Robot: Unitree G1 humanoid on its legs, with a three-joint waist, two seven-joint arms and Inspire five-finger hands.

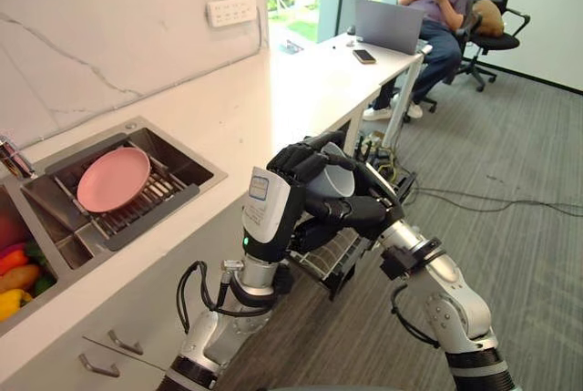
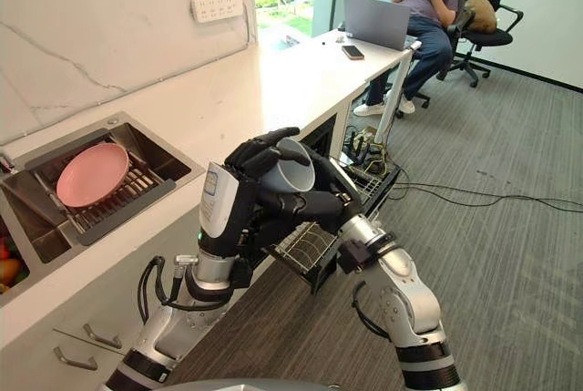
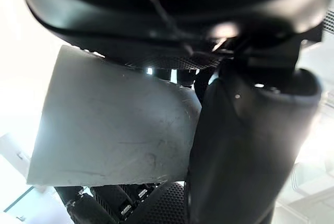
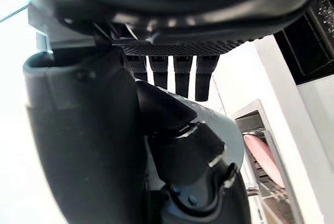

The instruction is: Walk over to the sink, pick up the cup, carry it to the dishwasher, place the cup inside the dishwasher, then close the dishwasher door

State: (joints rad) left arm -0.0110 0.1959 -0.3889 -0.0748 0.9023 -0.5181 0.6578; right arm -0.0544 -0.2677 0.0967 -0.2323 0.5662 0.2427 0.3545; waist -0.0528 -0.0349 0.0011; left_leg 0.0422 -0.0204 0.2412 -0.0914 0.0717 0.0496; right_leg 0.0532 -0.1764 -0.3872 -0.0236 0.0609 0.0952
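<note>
Left eye view, centre of frame: a plain pale grey cup (image 1: 330, 183), tapered and lightly scuffed on its wall, sits tilted between both hands. The left hand (image 1: 296, 163) curls its fingers over the rim, and the right hand (image 1: 353, 213) wraps the body from below. A wire rack (image 1: 335, 262) lies just beneath.

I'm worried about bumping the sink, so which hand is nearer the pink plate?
Left. The left hand grips the grey cup on the side toward the pink plate; the right hand clasps the cup's far side, above the dishwasher rack.
</note>
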